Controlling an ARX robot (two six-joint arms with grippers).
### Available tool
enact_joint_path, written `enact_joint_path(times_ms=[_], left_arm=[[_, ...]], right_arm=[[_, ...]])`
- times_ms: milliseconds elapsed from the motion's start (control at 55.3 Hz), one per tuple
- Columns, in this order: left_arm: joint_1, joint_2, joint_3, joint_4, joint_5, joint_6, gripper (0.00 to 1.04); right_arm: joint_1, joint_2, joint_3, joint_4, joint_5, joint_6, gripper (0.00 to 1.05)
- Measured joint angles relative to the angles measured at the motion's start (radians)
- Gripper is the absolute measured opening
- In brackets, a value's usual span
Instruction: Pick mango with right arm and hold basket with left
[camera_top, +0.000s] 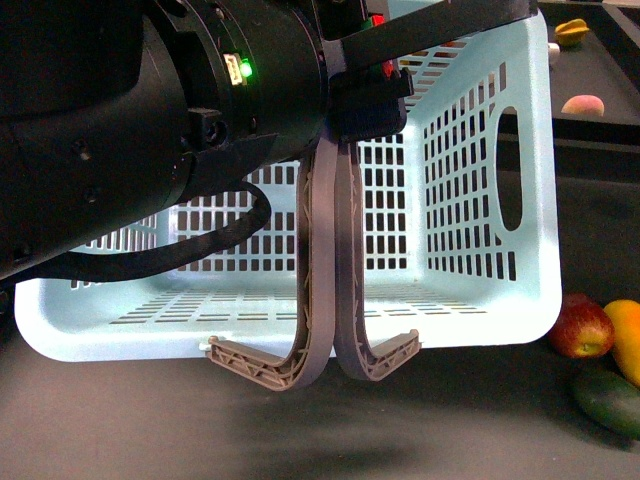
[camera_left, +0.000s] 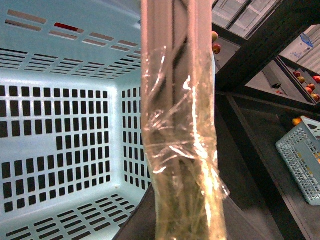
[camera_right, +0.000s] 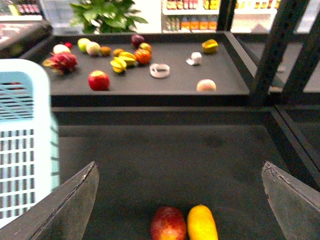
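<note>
**Basket (camera_top: 530, 200) gripped by the left pincer; mango lying free**

Front view: the left arm (camera_top: 130, 120), glossy black with a lit green light (camera_top: 244, 70), fills the area left of and above the basket. Its thick black cable (camera_top: 190, 250) loops across the basket's left part. The left pincer (camera_top: 365, 105) is closed on the basket with its two grey-brown fingers (camera_top: 325, 280). These are pressed together and hang across the basket's slotted interior.

Left wrist view: the same fingers, bound in clear film (camera_left: 180, 150), run close before the lens, with the basket's inner walls beside them.

Right of the basket, on the dark tabletop (camera_top: 300, 430), three fruits lie near its corner. The red-yellow apple (camera_top: 580, 327) is closest to the basket. The mango (camera_top: 627, 335) lies just right of the apple, seemingly touching it. The dark green fruit (camera_top: 610, 400) is nearer the camera than both.

Right wrist view: the right pincer (camera_right: 179, 170) is spread wide and holds nothing, right of the basket's side wall. Apple and mango show side by side between its fingers (camera_right: 75, 200), and the mango touches neither finger.
</note>
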Motion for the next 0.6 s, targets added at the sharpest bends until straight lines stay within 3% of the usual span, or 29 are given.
enact_joint_path(times_ms=[163,307,597], left_arm=[[0.000,0.000,0.000,0.000,-0.001,0.000,0.08],[0.000,0.000,0.002,0.000,-0.001,0.000,0.08],[0.000,0.000,0.002,0.000,0.002,0.000,0.08]], right_arm=[[-0.060,0.466,0.138,0.175,0.008,-0.024,0.97],[-0.093,0.812,0.252,0.235,0.013,-0.052,0.97],[-0.122,1.204,0.454,0.245,0.045,-0.068,0.97]])
